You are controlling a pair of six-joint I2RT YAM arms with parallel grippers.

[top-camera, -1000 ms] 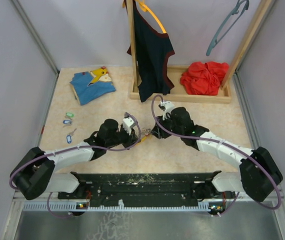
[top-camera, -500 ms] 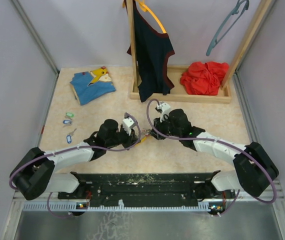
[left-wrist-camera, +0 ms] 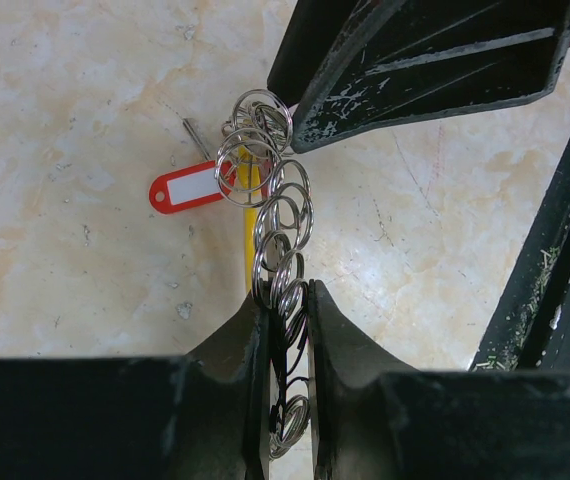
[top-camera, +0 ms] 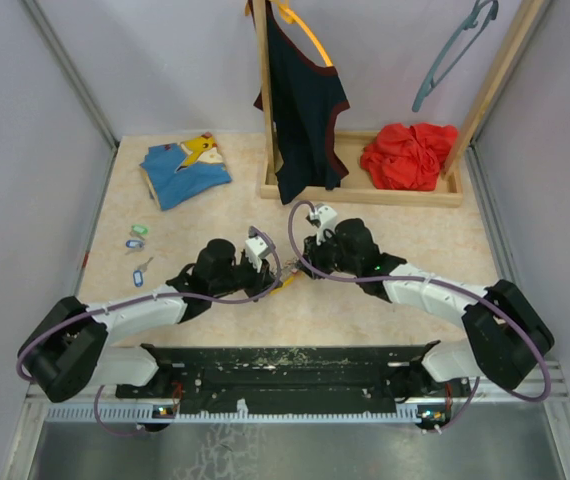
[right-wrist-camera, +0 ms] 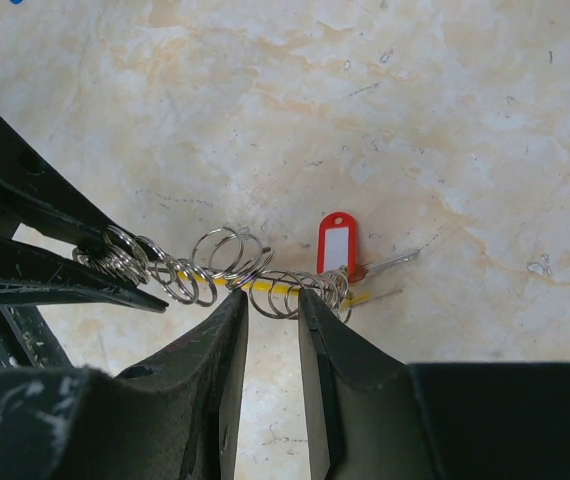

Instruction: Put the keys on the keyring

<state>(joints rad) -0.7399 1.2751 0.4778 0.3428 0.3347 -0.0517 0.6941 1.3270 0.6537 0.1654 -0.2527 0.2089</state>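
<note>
Gripping one end of the keyring [left-wrist-camera: 270,200], a chain of linked wire rings, the left gripper [left-wrist-camera: 287,292] has its jaws clamped tight on the rings. At the chain's other stretch, the right gripper [right-wrist-camera: 273,300] has its jaws set narrow; whether they pinch a ring cannot be told. The keyring's red tag [left-wrist-camera: 187,188] lies flat on the counter [top-camera: 395,215]. The blue key [top-camera: 135,243] and the mint green key [top-camera: 139,230] lie near the counter's left edge, well apart from both grippers.

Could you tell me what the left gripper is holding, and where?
The left gripper pinches the keyring at the end of its ring chain farthest from the red tag.
</note>
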